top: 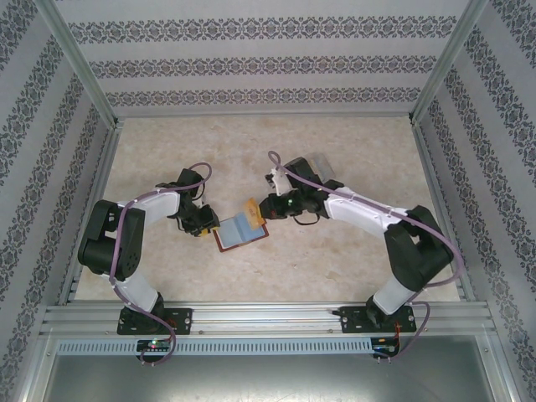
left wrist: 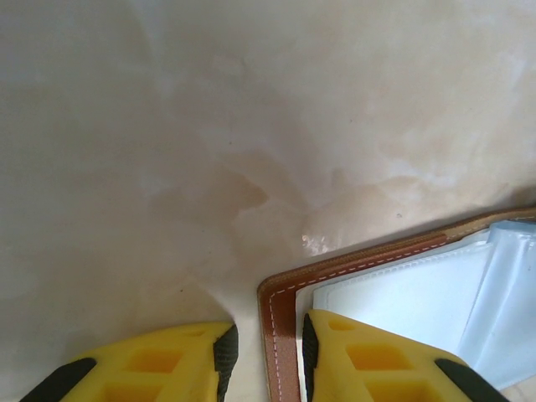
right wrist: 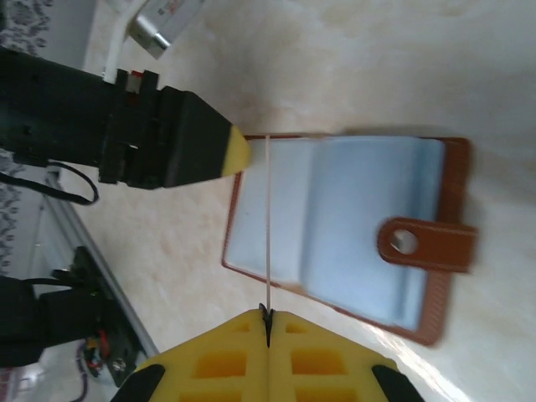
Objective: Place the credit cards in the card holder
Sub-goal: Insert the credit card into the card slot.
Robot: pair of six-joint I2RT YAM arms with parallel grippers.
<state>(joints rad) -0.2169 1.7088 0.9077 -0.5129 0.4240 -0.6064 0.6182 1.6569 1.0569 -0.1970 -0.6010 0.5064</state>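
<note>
Nearest the bases, the card holder [top: 240, 232] lies spread open on the pale surface [top: 335, 268], blue-grey inside up, with its snap tab folded across it. The left fingers [left wrist: 368, 360] stand partly apart astride its stitched brown edge, one over the lining and one over bare surface, clamping nothing. Just beyond, the right fingers [right wrist: 335, 360] are pressed shut on an orange card [top: 251, 206], held on edge over the holder's far edge.
</note>
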